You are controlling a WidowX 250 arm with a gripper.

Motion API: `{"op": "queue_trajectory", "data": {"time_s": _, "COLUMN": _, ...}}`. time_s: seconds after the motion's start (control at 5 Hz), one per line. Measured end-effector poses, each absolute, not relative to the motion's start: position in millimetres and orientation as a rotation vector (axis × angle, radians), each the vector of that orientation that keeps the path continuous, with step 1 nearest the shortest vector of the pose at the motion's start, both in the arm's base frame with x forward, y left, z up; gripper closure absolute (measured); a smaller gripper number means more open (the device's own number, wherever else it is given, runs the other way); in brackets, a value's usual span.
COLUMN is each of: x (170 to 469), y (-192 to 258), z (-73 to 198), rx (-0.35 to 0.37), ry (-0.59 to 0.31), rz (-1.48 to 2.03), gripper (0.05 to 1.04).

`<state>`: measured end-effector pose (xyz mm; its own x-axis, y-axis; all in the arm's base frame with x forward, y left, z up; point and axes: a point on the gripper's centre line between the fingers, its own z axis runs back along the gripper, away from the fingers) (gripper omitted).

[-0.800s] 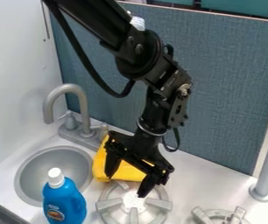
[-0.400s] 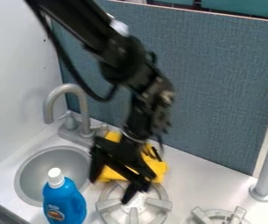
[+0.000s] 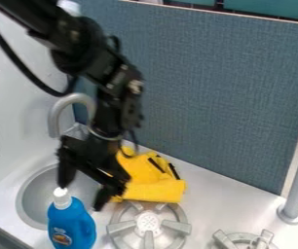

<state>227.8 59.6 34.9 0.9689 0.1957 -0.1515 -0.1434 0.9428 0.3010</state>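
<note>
The end effector (image 3: 84, 191), its fingers apart, had swung from over the burner (image 3: 148, 224) toward the sink (image 3: 36, 195), past the yellow cloth (image 3: 155, 187), apparently making the blue detergent bottle (image 3: 72, 226), upright beside the sink, easier to reach.

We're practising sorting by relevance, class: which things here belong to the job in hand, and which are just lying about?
In the job:
- black two-finger gripper, open
- white-capped blue plastic bottle, apparently nearest it

Lying about:
- bunched yellow cloth
- round grey sink
- curved grey faucet
- round grey stove burner
- matching burner at right
</note>
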Motion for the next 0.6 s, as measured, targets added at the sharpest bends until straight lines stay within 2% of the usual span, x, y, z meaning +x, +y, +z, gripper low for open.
{"op": "queue_trajectory", "data": {"time_s": 0.2, "x": 220, "y": 80, "z": 35, "rx": 0.286, "ry": 0.198, "rz": 0.196, "gripper": 0.083}}
{"op": "queue_trajectory", "data": {"time_s": 0.6, "x": 222, "y": 91, "z": 24, "rx": 0.271, "ry": 0.183, "rz": 0.181, "gripper": 0.083}}
